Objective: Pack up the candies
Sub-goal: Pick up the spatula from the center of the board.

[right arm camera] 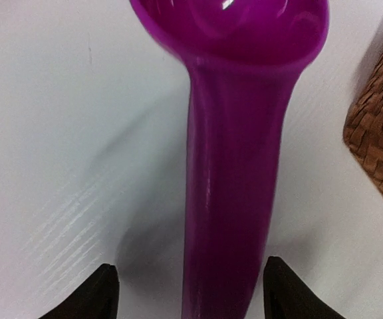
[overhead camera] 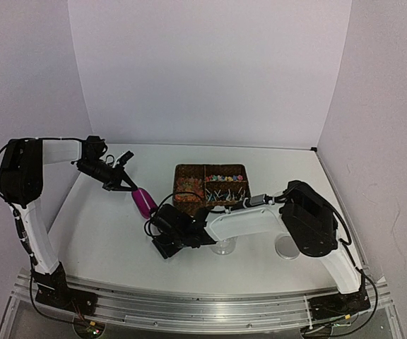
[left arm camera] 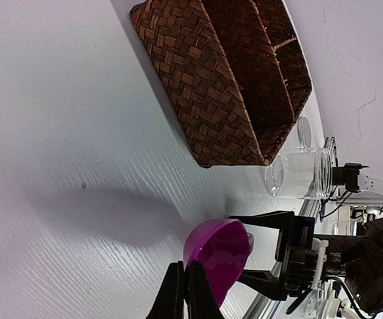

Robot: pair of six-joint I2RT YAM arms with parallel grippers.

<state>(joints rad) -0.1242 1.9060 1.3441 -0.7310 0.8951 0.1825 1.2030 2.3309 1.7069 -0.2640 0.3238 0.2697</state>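
currently: scoop hand-over, ahead of any scooping. left end effector (left arm camera: 185,279) fully closed, pinching the bowl rim of the scoop (overhead camera: 144,203), which is held clear of the worktop (overhead camera: 104,233) just beside the basket (left arm camera: 198,86). right end effector (right arm camera: 188,289) partly open, one finger either side of the scoop handle. gap is plain on one side and narrow on the other; contact there can't be told. judged to hold nothing yet.

candies (overhead camera: 221,176): in the basket, upper-right compartment per top view. none seen in the scoop bowl. jar (overhead camera: 222,247) looks empty but is part hidden by the right arm.

judgement: early stage, nothing packed so far as visible. next move calls for the right end effector to close square on the handle, w/ the left releasing only once that grip is firm, else the scoop drops. after that the scoop goes to the candies, not the lollipops (overhead camera: 225,192).

counts:
- scoop 1
- basket 1, w/ 3 compartments
- jar 1, clear
- lid (overhead camera: 286,248) 1, lying apart from jar
- arms 2
- candies many, too small to count
- lollipops several, no. not readable
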